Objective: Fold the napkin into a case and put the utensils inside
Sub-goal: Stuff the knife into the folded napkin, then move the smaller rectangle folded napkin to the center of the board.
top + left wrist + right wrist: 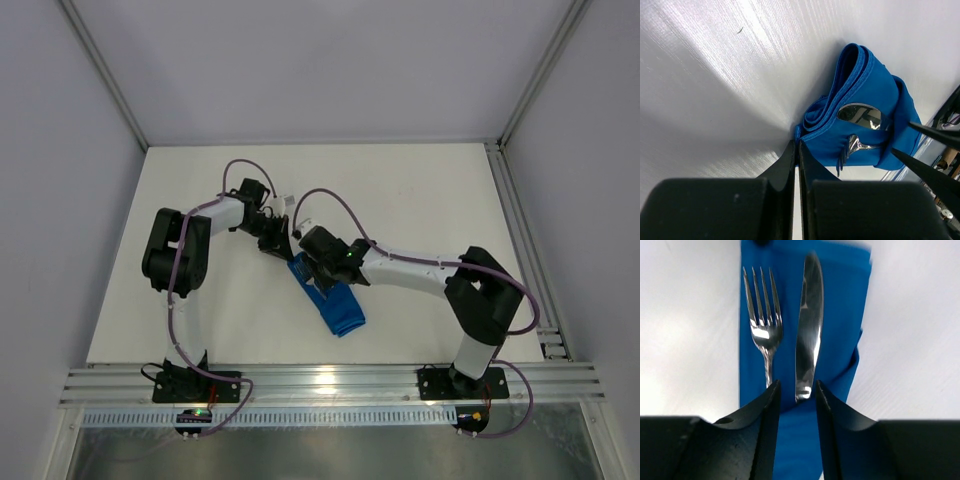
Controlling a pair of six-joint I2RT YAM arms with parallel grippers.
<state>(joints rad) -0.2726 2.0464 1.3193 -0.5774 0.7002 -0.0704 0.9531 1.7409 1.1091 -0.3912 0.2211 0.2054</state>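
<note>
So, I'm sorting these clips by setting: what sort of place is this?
Most likely a robotics lab test cell: a white tabletop boxed in by plain pale panels, with two robot arms bolted to an aluminium rail along its near edge.

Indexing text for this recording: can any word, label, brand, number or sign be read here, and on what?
None can be read.
The fork, the knife, the case, the left gripper and the right gripper show no lettering.
Nothing in the top view is legible either.
</note>
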